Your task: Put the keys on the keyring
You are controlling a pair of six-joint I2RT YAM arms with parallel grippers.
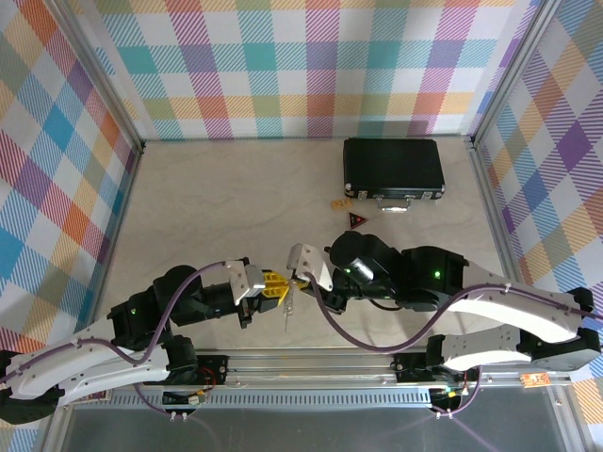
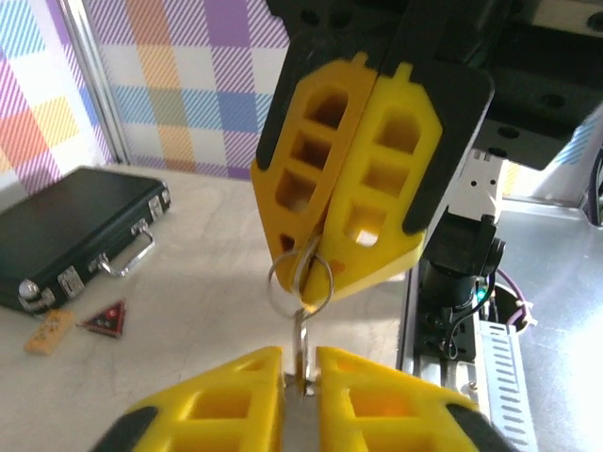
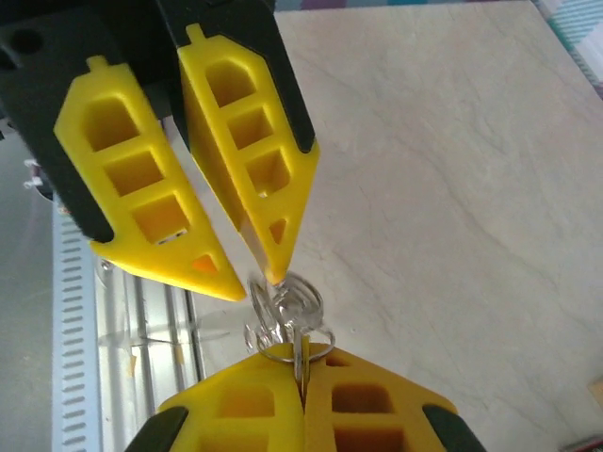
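Observation:
My right gripper [image 1: 300, 279] is shut on a round silver keyring [image 2: 300, 279], pinching it at its fingertips [image 3: 303, 363]. A thin silver key [image 2: 302, 341] hangs down from the ring's lower edge. Its blade sits in the narrow gap between my left gripper's [image 2: 301, 365] yellow fingers, which stand slightly apart around it. In the right wrist view the left fingers [image 3: 267, 202] are spread, one tip touching the keyring [image 3: 294, 306]. From above, the two grippers meet tip to tip over the table's near edge, a silver chain dangling below the fingertips.
A black rectangular case [image 1: 393, 170] lies at the back right, with a small tan tag [image 1: 340, 201] and a dark red triangular tag [image 1: 357, 220] in front of it. The metal mounting rail [image 1: 311, 363] runs along the near edge just below the grippers.

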